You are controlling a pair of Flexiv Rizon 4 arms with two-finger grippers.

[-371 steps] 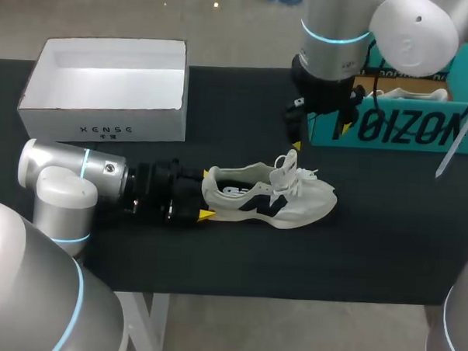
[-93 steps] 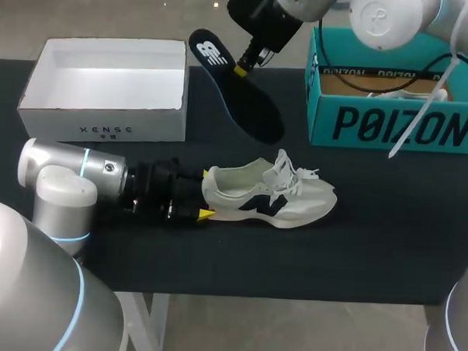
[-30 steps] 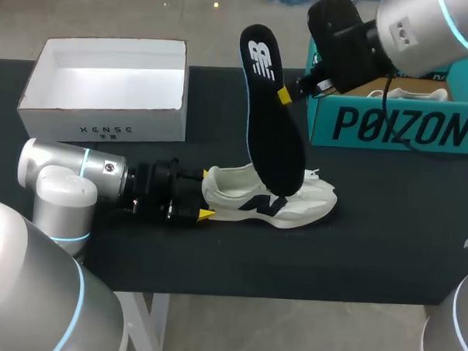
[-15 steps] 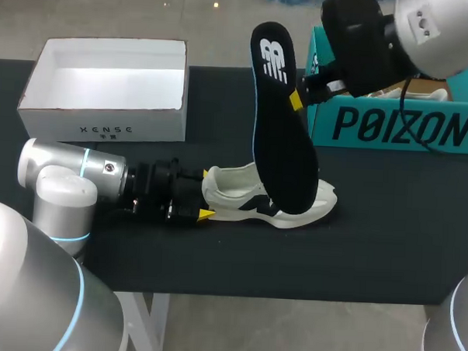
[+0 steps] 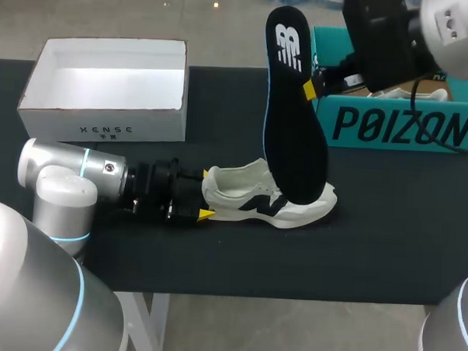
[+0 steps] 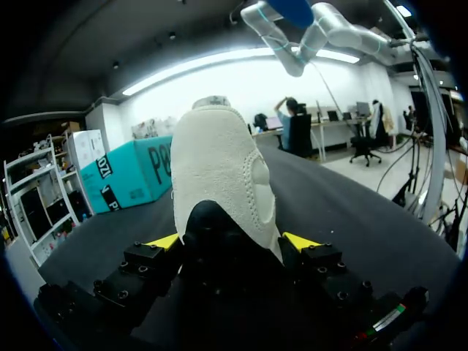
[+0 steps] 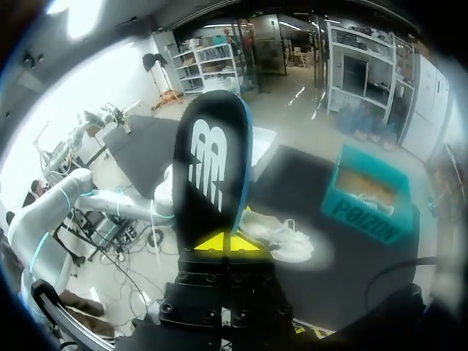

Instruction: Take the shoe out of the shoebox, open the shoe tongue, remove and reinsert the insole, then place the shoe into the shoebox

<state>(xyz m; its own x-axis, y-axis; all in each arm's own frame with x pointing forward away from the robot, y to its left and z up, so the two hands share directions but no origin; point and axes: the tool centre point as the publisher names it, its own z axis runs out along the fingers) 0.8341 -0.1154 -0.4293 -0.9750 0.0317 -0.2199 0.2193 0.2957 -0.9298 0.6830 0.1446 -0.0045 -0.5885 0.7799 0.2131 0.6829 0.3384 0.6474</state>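
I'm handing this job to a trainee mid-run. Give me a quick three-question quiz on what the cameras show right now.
1. True or false: the insole lies flat inside the shoe.
2. Which tool grips the shoe's heel: A) left tool, B) right tool, C) neither?
3. Fill in: the teal box holds a second ____.

Key:
1. False. The right tool holds it upright over the shoe.
2. A.
3. Shoe. The second shoe is visible in the teal box.
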